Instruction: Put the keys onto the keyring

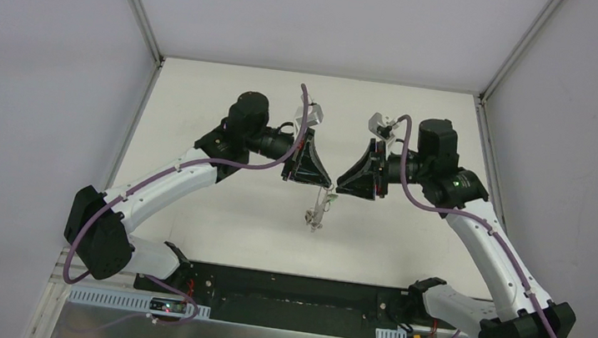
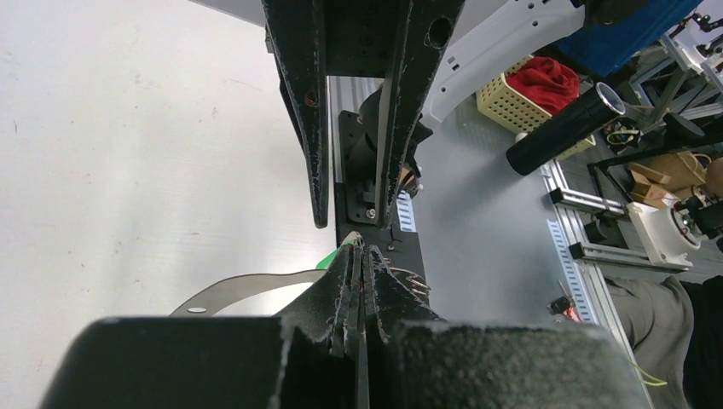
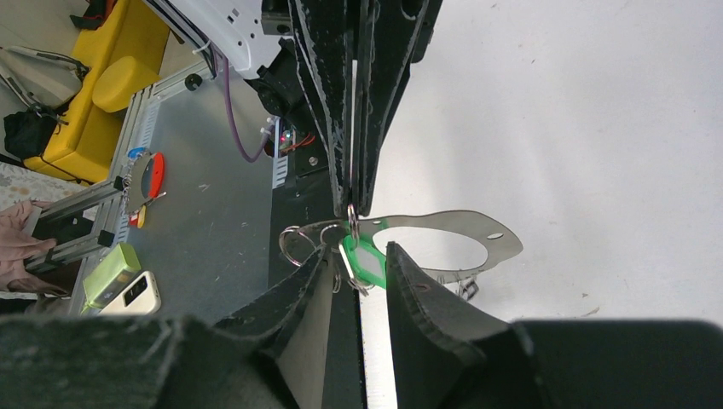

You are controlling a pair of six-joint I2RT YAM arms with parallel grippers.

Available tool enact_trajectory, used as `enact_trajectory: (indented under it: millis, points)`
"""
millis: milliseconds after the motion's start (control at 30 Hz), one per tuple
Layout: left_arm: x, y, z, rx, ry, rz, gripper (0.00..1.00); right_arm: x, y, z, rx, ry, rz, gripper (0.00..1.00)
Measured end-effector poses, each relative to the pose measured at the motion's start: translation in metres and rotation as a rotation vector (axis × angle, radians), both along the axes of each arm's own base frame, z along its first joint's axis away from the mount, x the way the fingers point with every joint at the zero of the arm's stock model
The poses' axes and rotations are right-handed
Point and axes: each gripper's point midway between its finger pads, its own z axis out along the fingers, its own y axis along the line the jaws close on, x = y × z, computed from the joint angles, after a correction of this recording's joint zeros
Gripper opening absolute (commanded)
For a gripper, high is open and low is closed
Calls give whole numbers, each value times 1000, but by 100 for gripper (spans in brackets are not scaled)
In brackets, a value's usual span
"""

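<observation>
Right wrist view shows us the left gripper (image 3: 353,203) pinched together on the keyring (image 3: 460,219), holding it above the table (image 3: 597,111); our right gripper (image 3: 359,251) has its fingers apart, with the green-headed key (image 3: 369,261) loose in the gap, just beside the small rings (image 3: 294,243) on the loop. We judge the key already hangs from the keyring, though we cannot be sure it is threaded; what comes next is closing our right gripper on the key, then letting go with the left.
</observation>
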Motion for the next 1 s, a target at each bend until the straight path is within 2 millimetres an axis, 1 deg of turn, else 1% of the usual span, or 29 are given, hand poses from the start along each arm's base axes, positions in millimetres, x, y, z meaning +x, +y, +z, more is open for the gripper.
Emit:
enact_trajectory:
  millis: [133, 267, 733, 1000]
  points:
    - [0, -1, 2, -6, 11, 2, 0, 3, 2, 3, 1, -2, 3, 29]
    - [0, -1, 1, -8, 17, 3, 0, 5, 5, -2, -7, 18, 11, 24]
    - [0, -1, 1, -7, 30, 7, 0, 0, 9, -1, 0, 36, 33, 16]
    - [1, -1, 1, -6, 33, 12, 0, -2, 10, -4, 0, 41, 41, 14]
